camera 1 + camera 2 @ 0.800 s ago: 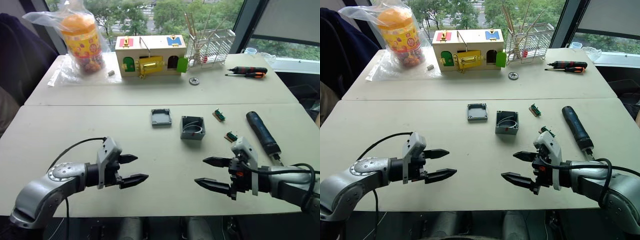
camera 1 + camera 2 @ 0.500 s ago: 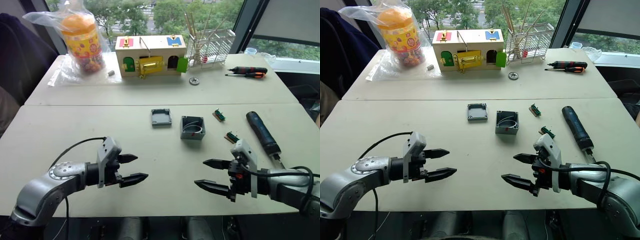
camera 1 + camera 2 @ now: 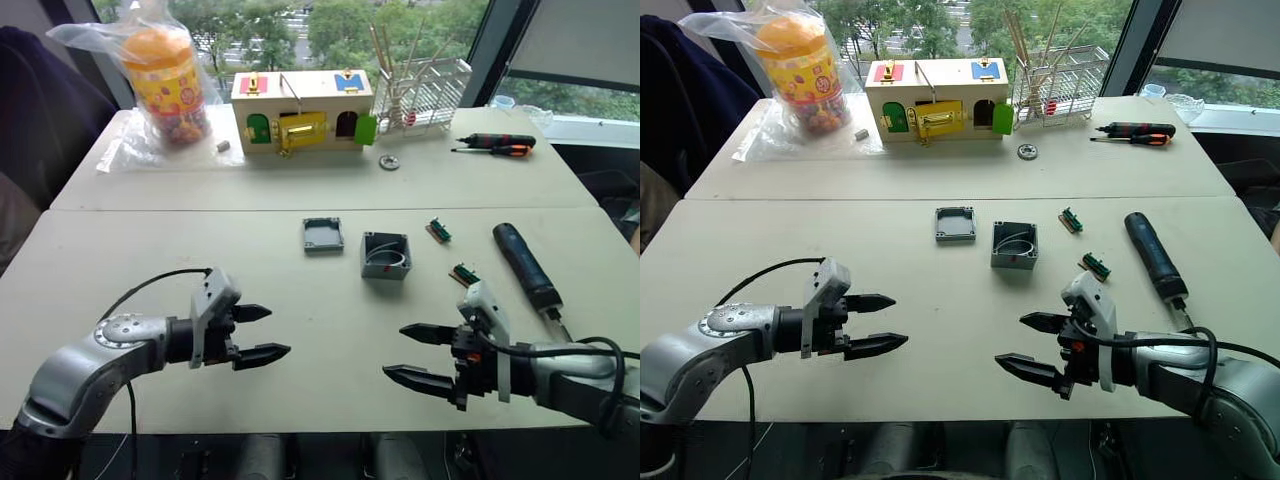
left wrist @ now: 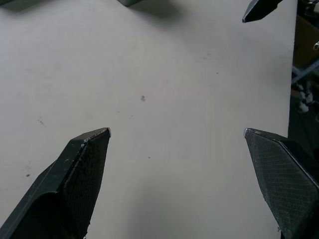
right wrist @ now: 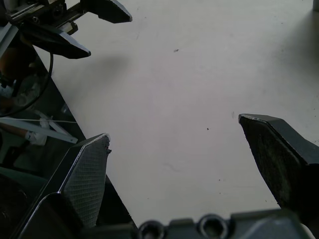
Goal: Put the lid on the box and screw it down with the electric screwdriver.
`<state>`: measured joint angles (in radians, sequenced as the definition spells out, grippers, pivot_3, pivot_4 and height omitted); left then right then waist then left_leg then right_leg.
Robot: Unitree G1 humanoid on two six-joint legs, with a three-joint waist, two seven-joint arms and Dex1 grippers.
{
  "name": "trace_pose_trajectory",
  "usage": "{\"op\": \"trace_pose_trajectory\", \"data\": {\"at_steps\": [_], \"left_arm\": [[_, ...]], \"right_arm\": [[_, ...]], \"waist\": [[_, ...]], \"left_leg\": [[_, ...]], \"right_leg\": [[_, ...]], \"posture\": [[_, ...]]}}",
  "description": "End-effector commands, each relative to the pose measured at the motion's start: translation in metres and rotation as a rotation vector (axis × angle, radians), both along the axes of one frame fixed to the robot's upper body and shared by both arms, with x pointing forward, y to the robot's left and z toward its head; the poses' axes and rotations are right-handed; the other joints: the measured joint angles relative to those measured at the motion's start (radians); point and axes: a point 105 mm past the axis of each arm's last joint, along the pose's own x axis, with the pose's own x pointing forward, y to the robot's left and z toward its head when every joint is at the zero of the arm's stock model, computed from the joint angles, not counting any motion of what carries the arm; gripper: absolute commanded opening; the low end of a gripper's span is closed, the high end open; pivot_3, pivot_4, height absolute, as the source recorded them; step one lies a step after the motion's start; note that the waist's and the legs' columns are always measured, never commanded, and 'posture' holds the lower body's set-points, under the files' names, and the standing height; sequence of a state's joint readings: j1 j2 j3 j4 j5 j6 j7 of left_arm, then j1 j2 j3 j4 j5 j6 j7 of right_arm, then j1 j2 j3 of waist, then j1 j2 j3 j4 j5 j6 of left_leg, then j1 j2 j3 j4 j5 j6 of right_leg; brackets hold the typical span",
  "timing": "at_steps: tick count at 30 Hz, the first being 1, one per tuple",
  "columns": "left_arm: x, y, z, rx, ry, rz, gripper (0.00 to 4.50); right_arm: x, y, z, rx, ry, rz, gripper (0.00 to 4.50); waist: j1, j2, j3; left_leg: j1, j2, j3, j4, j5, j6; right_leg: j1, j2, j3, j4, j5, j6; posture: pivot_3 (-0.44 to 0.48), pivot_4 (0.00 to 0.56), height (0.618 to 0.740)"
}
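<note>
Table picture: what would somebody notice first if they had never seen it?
Probably the two black grippers, left and right, hovering open over the near edge of the table. Between and beyond them sit the open grey box and its lid beside it. At the far side stand a colourful wooden latch box and a bagged orange jar.

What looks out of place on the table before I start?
Nothing looks wrong. The lid lies flat beside the open box, the electric screwdriver rests to its right, and two green connectors lie loose between.
</note>
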<state>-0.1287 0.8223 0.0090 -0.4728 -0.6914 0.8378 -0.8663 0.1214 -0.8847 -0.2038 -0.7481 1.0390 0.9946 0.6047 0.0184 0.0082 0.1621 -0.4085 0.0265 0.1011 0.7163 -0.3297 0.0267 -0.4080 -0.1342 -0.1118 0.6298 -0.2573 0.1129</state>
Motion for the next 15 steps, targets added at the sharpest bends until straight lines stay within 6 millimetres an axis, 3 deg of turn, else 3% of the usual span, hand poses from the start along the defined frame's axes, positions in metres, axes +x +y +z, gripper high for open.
{"op": "trace_pose_trajectory", "data": {"at_steps": [1,8,12,15], "left_arm": [[0.022,0.003,0.032,0.04,-0.113,-0.069,4.43],[0.076,-0.026,0.083,0.282,-0.35,-0.338,4.43],[0.096,-0.069,0.1,0.305,-0.446,-0.512,4.43],[0.106,-0.104,0.094,0.333,-0.467,-0.62,4.43]], "right_arm": [[0.0,0.003,0.011,0.009,-0.039,0.004,4.5],[0.019,-0.006,0.032,-0.007,-0.144,-0.071,4.5],[0.024,-0.007,0.037,0.001,-0.179,-0.123,4.5],[0.027,-0.012,0.037,-0.006,-0.194,-0.172,4.5]], "waist": [[0.005,0.0,0.0],[0.024,-0.002,0.0],[0.024,-0.004,0.002],[0.023,-0.006,0.003]], "left_leg": [[0.0,0.0,0.0,0.0,0.0,0.0],[-0.001,-0.004,0.001,0.001,0.0,0.0],[-0.001,-0.006,0.003,0.002,0.0,0.0],[-0.001,-0.006,0.003,0.002,0.0,0.001]], "right_leg": [[0.0,0.0,0.0,0.0,0.0,0.0],[0.0,0.001,0.0,0.0,0.0,0.0],[0.0,0.001,0.0,0.0,0.0,0.001],[0.0,0.001,0.0,0.0,0.0,0.001]], "posture": [[0.0,0.15,0.708],[0.0,0.15,0.708],[0.0,0.15,0.708],[0.0,0.15,0.708]]}}
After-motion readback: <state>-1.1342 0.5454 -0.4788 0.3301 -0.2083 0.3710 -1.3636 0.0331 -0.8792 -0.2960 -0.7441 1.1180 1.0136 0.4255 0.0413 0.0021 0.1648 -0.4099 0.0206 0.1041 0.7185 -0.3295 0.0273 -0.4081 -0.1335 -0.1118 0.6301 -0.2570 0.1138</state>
